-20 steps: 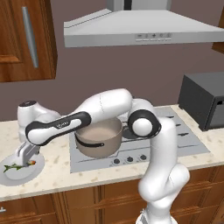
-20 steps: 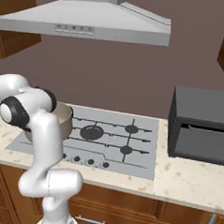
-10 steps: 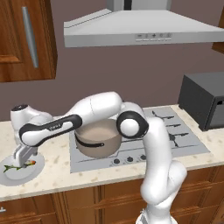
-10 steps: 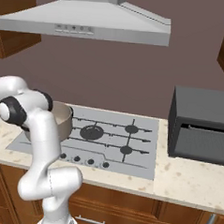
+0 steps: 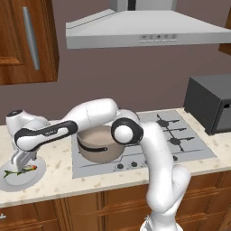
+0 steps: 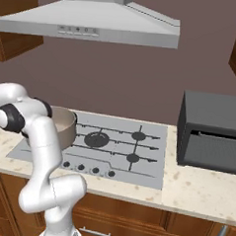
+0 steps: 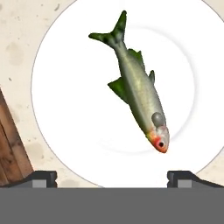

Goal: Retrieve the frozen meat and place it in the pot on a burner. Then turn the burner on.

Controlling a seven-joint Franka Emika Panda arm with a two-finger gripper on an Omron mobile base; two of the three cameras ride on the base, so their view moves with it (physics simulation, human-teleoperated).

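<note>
Hovering wide open, the gripper frames the fish just ahead of its tips, lying on a white plate; the pot sits well aside.

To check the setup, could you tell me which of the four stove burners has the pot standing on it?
The front-left burner: the brownish-grey metal pot stands there, while the other three burners on the steel stove are bare.

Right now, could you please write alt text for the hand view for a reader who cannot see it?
A small silvery-green fish with an orange-red head lies on a round white plate, dark green tail pointing away from the camera. The open tool hovers above, its two dark fingertips at the bottom edge. Speckled beige counter surrounds the plate.
</note>
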